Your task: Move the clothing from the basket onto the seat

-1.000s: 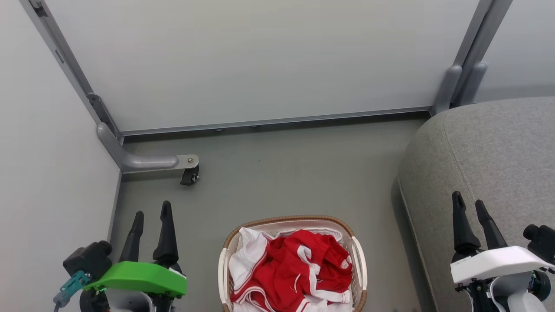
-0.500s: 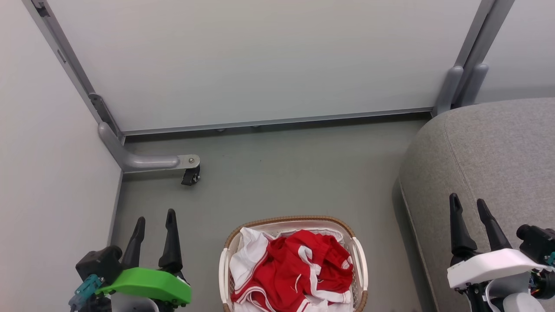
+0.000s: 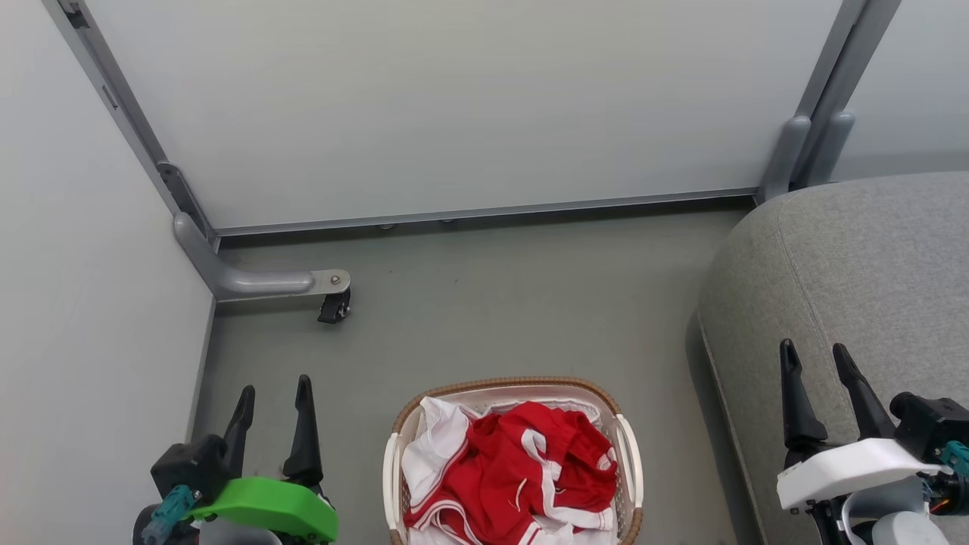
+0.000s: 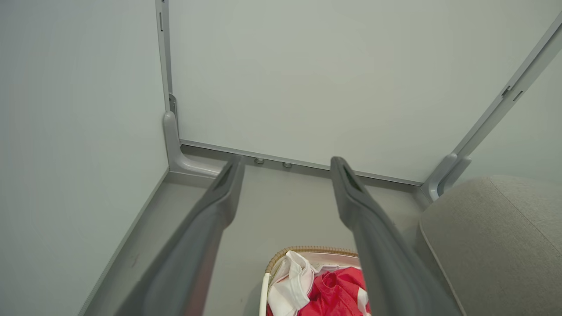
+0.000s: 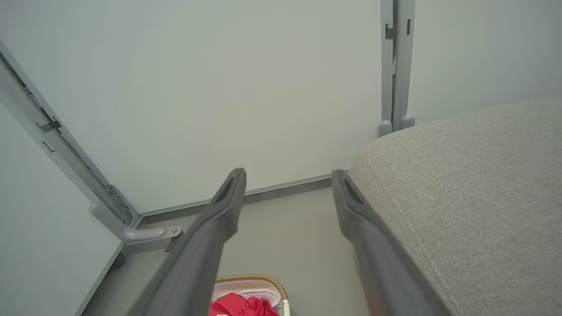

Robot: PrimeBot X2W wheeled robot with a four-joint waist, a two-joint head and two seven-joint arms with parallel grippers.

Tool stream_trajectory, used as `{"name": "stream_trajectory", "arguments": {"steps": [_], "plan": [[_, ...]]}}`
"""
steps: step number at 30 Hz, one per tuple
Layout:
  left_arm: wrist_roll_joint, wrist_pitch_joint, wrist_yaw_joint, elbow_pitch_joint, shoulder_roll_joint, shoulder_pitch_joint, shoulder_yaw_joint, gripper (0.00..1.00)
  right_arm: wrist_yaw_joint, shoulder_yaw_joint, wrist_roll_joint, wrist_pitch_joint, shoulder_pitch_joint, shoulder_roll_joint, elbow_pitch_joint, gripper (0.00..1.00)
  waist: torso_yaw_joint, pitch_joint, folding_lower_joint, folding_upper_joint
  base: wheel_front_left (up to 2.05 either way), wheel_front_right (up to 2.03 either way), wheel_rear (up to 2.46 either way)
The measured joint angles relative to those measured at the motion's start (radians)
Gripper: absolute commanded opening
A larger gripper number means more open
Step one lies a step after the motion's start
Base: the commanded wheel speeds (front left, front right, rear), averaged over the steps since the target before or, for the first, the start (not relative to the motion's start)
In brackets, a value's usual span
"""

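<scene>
- Left gripper (image 3: 275, 384) sits lower in the head view than a second ago, and its green housing has slid down toward the bottom edge. Its two dark fingers are spread wide with nothing between them.
- It hangs over bare grey floor (image 3: 492, 303), well left of the basket (image 3: 507, 384).
- Right gripper (image 3: 814, 347) has barely shifted: its white housing is a touch lower and further left. Its fingers are just as wide apart and hold nothing.
- In the head view it shows against the near part of the seat (image 3: 870, 265), the grey sofa cushion on the right.
- No change in the basket: it stands on the floor at bottom centre, between the two arms and apart from the seat.
- The clothing (image 3: 515, 469) is all in there, a crumpled red heap with white stripes, and a white cloth (image 3: 431, 439) is bunched at its left side.
- The caster wheel (image 3: 334, 309) and the grey panels behind look the same as before.
</scene>
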Motion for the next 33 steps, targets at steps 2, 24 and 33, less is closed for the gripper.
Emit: {"name": "stream_trajectory", "arguments": {"steps": [2, 24, 33], "plan": [[0.010, -0.002, 0.000, 0.003, 0.000, 0.000, 0.000, 1.00, 0.000, 0.000, -0.013, -0.001, 0.000, 0.000, 0.000, 1.00, 0.000, 0.000, 0.0000, 0.0000, 0.00, 0.00, 0.00], [0.144, -0.044, 0.005, 0.049, 0.002, 0.002, -0.006, 1.00, 0.000, 0.000, -0.184, -0.045, 0.009, -0.002, -0.006, 1.00, 0.003, 0.003, -0.0001, 0.0000, 0.00, 0.00, 0.00], [0.186, -0.060, 0.005, 0.069, 0.002, 0.002, -0.009, 1.00, 0.000, 0.001, -0.239, -0.058, 0.012, -0.003, -0.009, 1.00, 0.004, 0.005, 0.0000, 0.0000, 0.00, 0.00, 0.00]]}}
